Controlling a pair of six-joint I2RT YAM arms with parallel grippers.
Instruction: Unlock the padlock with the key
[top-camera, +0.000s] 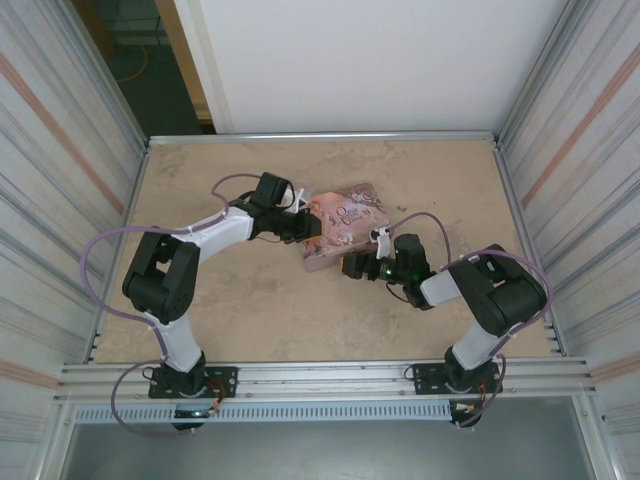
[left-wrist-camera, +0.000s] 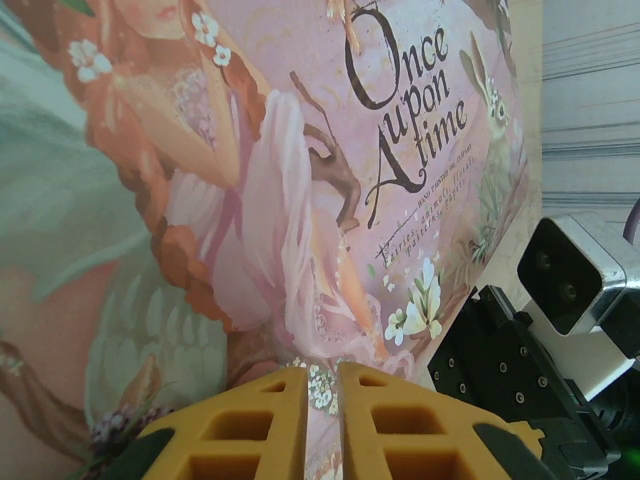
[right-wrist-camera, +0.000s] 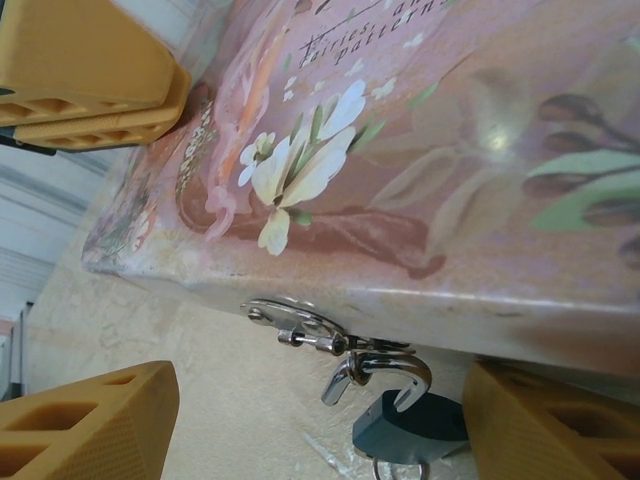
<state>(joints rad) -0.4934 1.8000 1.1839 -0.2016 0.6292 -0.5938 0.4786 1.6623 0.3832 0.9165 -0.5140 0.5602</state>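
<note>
Seen from above, there are two robot arms on one table (top-camera: 250, 310), with one pink tin (top-camera: 345, 215) lying flat between them.

The left gripper (top-camera: 300, 228) sits at the tin's left side. In the left wrist view, its two yellow fingers (left-wrist-camera: 240, 425) are drawn almost together over the lid, with a thin slit between them and nothing held. This view also lets the lid be read. It shows a painted red-haired girl in a pink dress and the words "Once upon a time". The camera (left-wrist-camera: 570, 275) on the other arm's wrist sits just beyond the tin's corner.

The right gripper (top-camera: 352, 266) is at the tin's near right corner. In the right wrist view, its jaws stand wide apart and empty, both in front of the tin's side wall, one on each side of the padlock. Between them is one metal hasp (right-wrist-camera: 300, 325). One padlock (right-wrist-camera: 410, 425) hangs from it, its pale shackle hooked through the hasp and its blue body against the table. A small metal ring (right-wrist-camera: 398, 470) shows below the body, and I cannot tell whether it is the key. The left gripper's closed fingers appear at the upper left, by the lid.
</note>
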